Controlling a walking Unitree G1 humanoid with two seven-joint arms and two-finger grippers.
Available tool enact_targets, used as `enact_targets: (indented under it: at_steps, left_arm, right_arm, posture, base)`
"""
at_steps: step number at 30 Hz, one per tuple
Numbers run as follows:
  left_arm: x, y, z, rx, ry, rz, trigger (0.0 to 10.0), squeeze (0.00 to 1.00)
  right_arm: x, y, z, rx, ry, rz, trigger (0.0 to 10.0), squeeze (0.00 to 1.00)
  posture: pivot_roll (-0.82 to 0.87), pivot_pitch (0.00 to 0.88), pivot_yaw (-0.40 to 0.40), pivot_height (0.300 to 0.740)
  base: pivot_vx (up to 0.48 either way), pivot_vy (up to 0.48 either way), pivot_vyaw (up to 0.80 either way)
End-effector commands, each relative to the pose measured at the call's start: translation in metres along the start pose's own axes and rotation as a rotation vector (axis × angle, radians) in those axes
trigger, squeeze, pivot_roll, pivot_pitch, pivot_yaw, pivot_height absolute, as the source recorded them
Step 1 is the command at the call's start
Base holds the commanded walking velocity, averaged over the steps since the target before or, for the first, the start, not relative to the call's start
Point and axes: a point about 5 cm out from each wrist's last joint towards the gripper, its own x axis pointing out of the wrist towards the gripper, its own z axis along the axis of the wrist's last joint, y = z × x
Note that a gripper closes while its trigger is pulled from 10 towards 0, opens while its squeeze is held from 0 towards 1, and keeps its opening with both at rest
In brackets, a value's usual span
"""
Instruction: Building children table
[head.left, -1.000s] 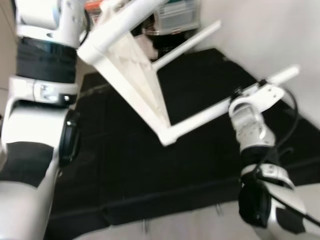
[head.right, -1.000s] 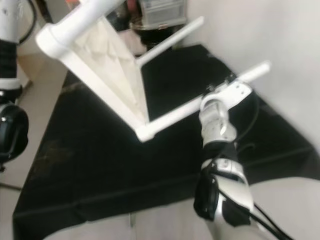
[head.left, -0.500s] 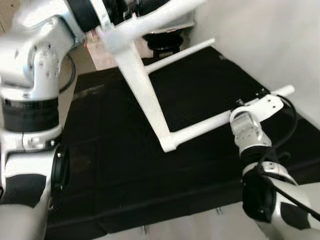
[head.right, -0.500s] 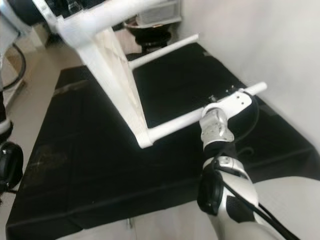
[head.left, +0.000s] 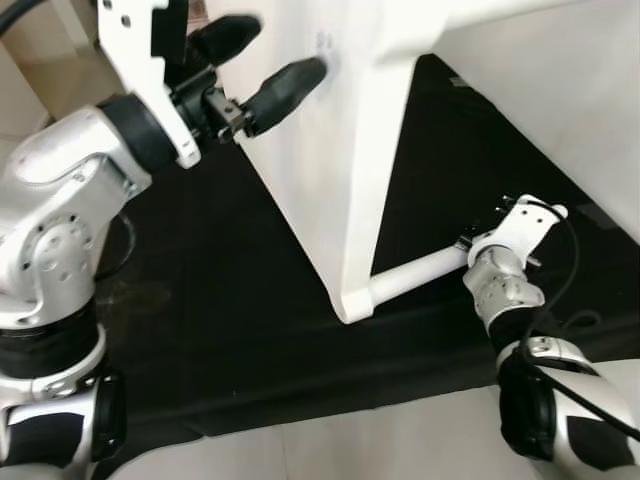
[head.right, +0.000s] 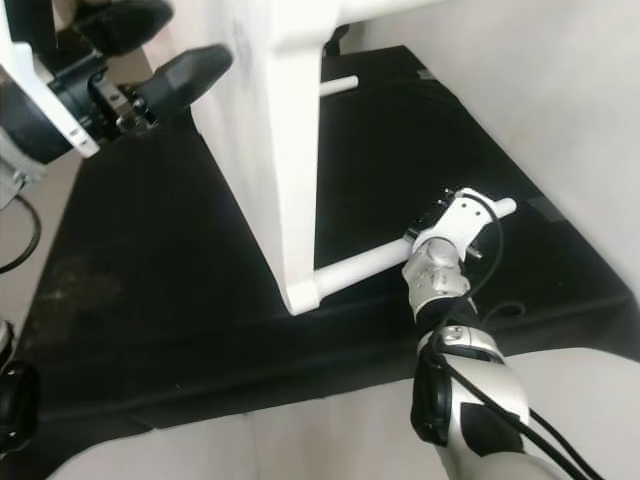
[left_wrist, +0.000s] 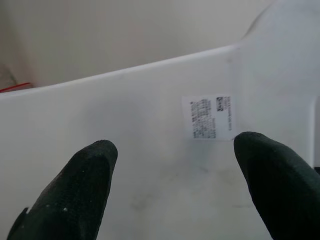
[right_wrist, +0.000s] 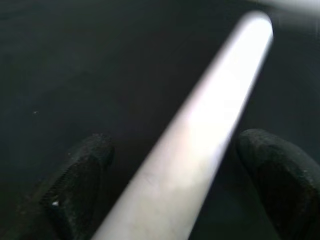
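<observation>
Between right gripper (right_wrist: 170, 185) spread fingers: table leg (right_wrist: 210, 125); left gripper (head.left: 262, 62) spread beside tabletop (head.left: 330, 170)

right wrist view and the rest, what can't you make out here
- Table top: cut off by the top edge in both eye views.
- Label in the left wrist view: print too small to read.
- Right gripper: blurred; whether its fingers press the table leg is unclear.
- Left gripper: contact with the top unclear.

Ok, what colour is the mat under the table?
Black mat, clearest in the right eye view.
</observation>
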Motion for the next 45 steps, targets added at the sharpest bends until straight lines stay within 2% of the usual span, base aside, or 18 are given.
enact_targets:
  at_steps: [1,12,18,23,27,28,30,31,32,33,34,35,36,38,39,40,43,45]
  left_arm:
    - [-0.006,-0.002,0.002,0.004,-0.01,0.028,10.0,0.0]
    - [-0.025,-0.015,-0.02,-0.067,0.002,0.133,10.0,0.0]
    - [-0.036,-0.023,-0.035,-0.119,0.03,0.209,10.0,0.0]
    - [-0.051,-0.031,-0.053,-0.147,0.074,0.305,10.0,0.0]
    - [-0.056,-0.029,-0.057,-0.151,0.085,0.338,10.0,0.0]
    - [-0.061,-0.028,-0.059,-0.153,0.094,0.365,10.0,0.0]
    - [-0.069,-0.028,-0.067,-0.15,0.124,0.415,10.0,0.0]
    - [-0.069,-0.028,-0.067,-0.15,0.124,0.415,10.0,0.0]
    - [-0.071,-0.028,-0.069,-0.148,0.132,0.428,10.0,0.0]
    - [-0.075,-0.028,-0.073,-0.148,0.151,0.454,10.0,0.0]
    - [-0.081,-0.028,-0.08,-0.152,0.18,0.495,10.0,0.0]
    - [-0.081,-0.028,-0.08,-0.152,0.18,0.495,10.0,0.0]
    - [-0.086,-0.028,-0.085,-0.153,0.2,0.524,10.0,0.0]
    - [-0.091,-0.031,-0.09,-0.162,0.221,0.559,10.0,0.0]
    - [-0.091,-0.031,-0.09,-0.162,0.221,0.559,10.0,0.0]
    - [-0.092,-0.036,-0.093,-0.165,0.234,0.556,10.0,0.0]
    - [-0.092,-0.039,-0.095,-0.168,0.239,0.551,10.0,0.0]
    - [-0.091,-0.041,-0.094,-0.17,0.232,0.552,10.0,0.0]
  right_arm:
    - [-0.004,-0.002,-0.027,-0.177,0.043,0.024,10.0,1.0]
    - [-0.009,-0.008,0.005,-0.301,-0.133,0.086,10.0,1.0]
    - [-0.019,-0.007,0.022,-0.369,-0.259,0.134,10.0,1.0]
    - [-0.034,-0.009,0.041,-0.455,-0.395,0.202,10.0,1.0]
    - [-0.037,-0.006,0.048,-0.462,-0.434,0.233,10.0,1.0]
    - [-0.04,0.0,0.054,-0.455,-0.462,0.288,10.0,1.0]
    - [-0.052,0.024,0.058,-0.416,-0.489,0.517,10.0,1.0]
    - [-0.052,0.024,0.058,-0.416,-0.489,0.517,10.0,1.0]
    - [-0.056,0.031,0.059,-0.406,-0.496,0.577,10.0,1.0]
    - [-0.063,0.041,0.06,-0.451,-0.534,0.653,10.0,1.0]
    - [-0.076,0.057,0.057,-0.529,-0.565,0.787,10.0,0.0]
    - [-0.076,0.057,0.057,-0.529,-0.565,0.787,10.0,0.0]
    - [-0.087,0.067,0.054,-0.587,-0.582,0.885,10.0,0.0]
    - [-0.104,0.083,0.049,-0.597,-0.557,1.048,10.0,0.0]
    - [-0.104,0.083,0.049,-0.597,-0.557,1.048,10.0,0.0]
    - [-0.116,0.095,0.05,-0.576,-0.543,1.117,10.0,0.0]
    - [-0.125,0.105,0.052,-0.56,-0.548,1.141,10.0,0.0]
    - [-0.139,0.118,0.053,-0.507,-0.54,1.214,10.0,0.0]
  posture:
    - [0.04,0.249,0.008,0.74]
    - [0.0,0.224,-0.01,0.74]
    - [-0.02,0.211,-0.015,0.74]
    - [-0.02,0.205,-0.02,0.74]
    - [-0.02,0.204,-0.022,0.74]
    - [-0.02,0.201,-0.022,0.74]
    - [-0.02,0.199,-0.021,0.74]
    - [-0.02,0.199,-0.021,0.74]
    - [-0.02,0.199,-0.021,0.74]
    - [-0.02,0.196,-0.015,0.74]
    - [-0.02,0.193,-0.01,0.74]
    - [-0.02,0.193,-0.01,0.74]
    - [-0.02,0.193,-0.01,0.74]
    - [-0.01,0.193,-0.011,0.74]
    - [-0.01,0.193,-0.011,0.74]
    - [-0.01,0.192,-0.011,0.74]
    - [0.0,0.192,-0.013,0.74]
    - [0.0,0.19,-0.014,0.74]
  base:
    - [0.0,0.0,0.0]
    - [0.0,0.0,0.0]
    - [0.0,0.0,0.0]
    - [0.0,0.0,0.0]
    - [0.0,0.0,0.0]
    - [0.0,0.0,0.0]
    - [0.0,0.0,0.0]
    - [0.0,0.0,0.0]
    - [0.0,0.0,0.0]
    - [0.0,0.0,0.0]
    - [0.0,0.0,0.0]
    - [0.0,0.0,0.0]
    - [0.0,0.0,0.0]
    - [0.0,0.0,0.0]
    - [0.0,0.0,0.0]
    - [0.0,0.0,0.0]
    - [0.0,0.0,0.0]
    - [0.0,0.0,0.0]
